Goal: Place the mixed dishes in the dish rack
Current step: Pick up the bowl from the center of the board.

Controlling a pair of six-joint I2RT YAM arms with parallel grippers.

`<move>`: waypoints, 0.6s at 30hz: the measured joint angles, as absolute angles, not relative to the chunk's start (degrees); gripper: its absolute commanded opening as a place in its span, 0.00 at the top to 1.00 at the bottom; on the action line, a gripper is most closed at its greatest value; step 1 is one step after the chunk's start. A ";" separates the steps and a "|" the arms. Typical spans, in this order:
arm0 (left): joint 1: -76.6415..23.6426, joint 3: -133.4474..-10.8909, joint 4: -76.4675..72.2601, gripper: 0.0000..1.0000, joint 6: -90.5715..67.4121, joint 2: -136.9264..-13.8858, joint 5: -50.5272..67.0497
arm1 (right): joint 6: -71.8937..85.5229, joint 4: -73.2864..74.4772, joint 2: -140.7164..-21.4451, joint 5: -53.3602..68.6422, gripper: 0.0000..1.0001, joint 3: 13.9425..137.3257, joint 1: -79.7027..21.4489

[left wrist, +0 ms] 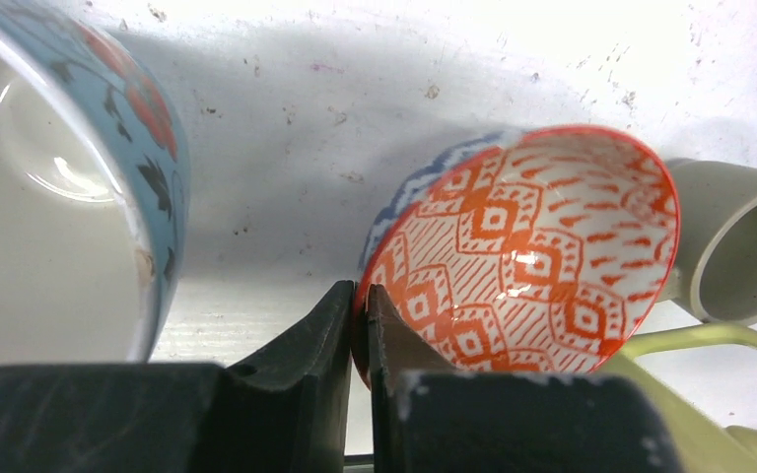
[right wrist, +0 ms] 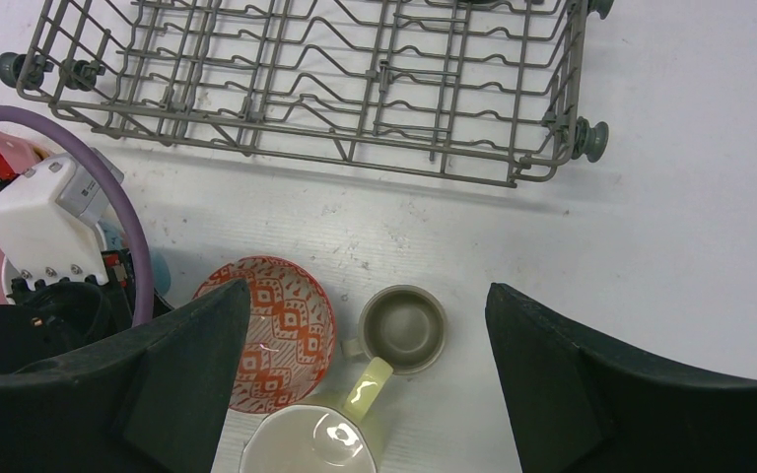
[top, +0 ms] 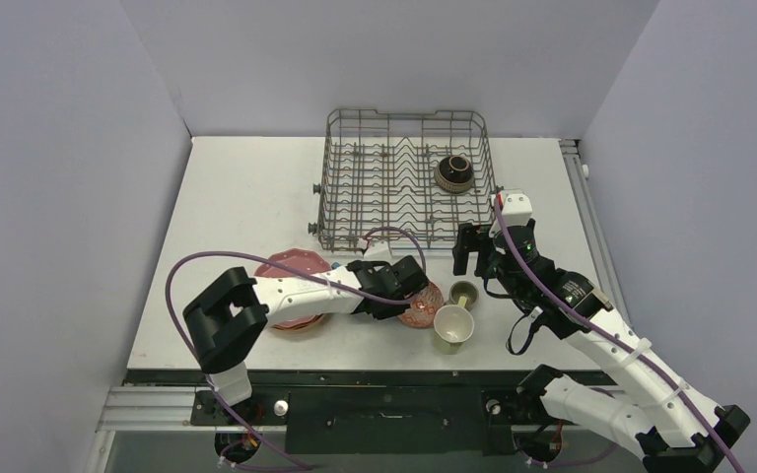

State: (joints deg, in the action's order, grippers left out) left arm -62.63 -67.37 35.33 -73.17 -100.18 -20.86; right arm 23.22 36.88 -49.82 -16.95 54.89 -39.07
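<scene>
One dish rack (top: pixel 406 111) and three bowls are seen: a dark-brown bowl (top: pixel 453 172) is set inside the rack, and a red-patterned bowl (left wrist: pixel 542 246), in front of the rack, is pinched at its rim by the left hand (left wrist: pixel 358 305). It is flanked by a light-blue bowl and two mugs: an olive mug (right wrist: pixel 404 327) and a pale-yellow mug (right wrist: pixel 306 443). The right hand (right wrist: pixel 365 296) is held wide open and empty above them.

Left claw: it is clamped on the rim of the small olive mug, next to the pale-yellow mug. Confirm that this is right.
Wrong on one point. The left claw is clamped on the rim of the red-patterned bowl, not the small olive mug, which stands untouched beside it. The bowl does sit next to the pale-yellow mug. The left wrist view shows the grip.
</scene>
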 measured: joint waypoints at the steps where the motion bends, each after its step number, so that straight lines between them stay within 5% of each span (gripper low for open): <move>1: -62.52 -67.44 35.35 0.99 -73.10 -100.18 -20.97 | 23.22 36.88 -49.82 -16.95 0.16 54.89 -39.09; 18: -59.55 -67.46 36.64 1.00 -68.29 -97.62 -21.43 | 23.24 36.93 -49.82 -16.58 0.16 54.89 -39.07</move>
